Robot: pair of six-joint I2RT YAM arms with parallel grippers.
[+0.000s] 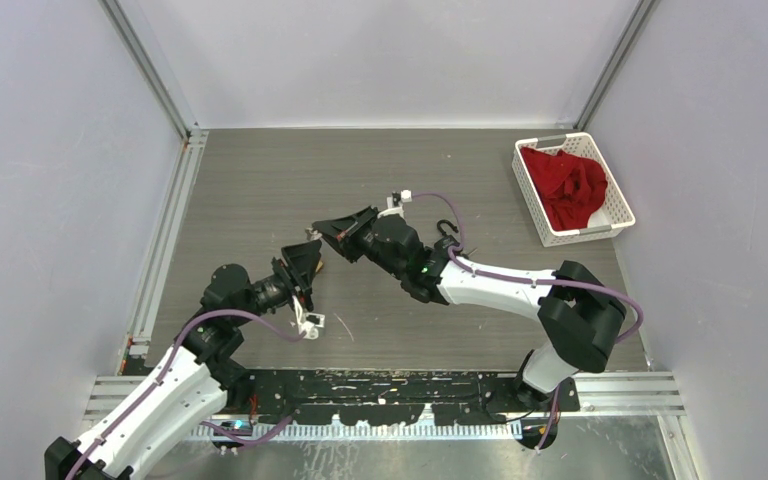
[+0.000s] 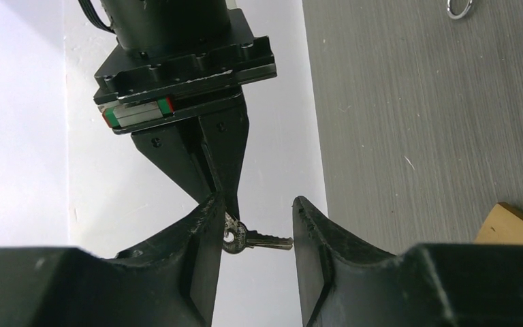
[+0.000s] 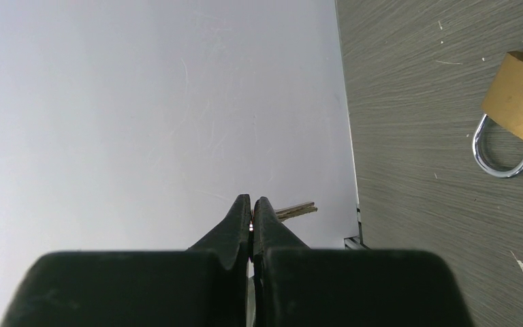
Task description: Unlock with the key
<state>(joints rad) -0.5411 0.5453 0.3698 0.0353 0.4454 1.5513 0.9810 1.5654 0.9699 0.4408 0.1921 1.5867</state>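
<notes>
Brass padlock (image 3: 521,99) is laid flat on the table (image 3: 415,102). The key (image 3: 296,211) is pinched by the closed right gripper (image 3: 252,201) and sits between the 2 parted fingers of the left gripper (image 2: 257,202).

The key (image 2: 259,240) is shiny silver metal. The padlock (image 3: 521,92) has a matt brass body. The table (image 1: 260,190) looks like matt, grained wood.

left arm (image 1: 160,395): reached forward, left hand (image 2: 257,204) held with fingers parted | right arm (image 1: 500,285): bent leftward, right hand (image 3: 252,201) pinched on key (image 3: 298,210) | hands set tip to tip
</notes>
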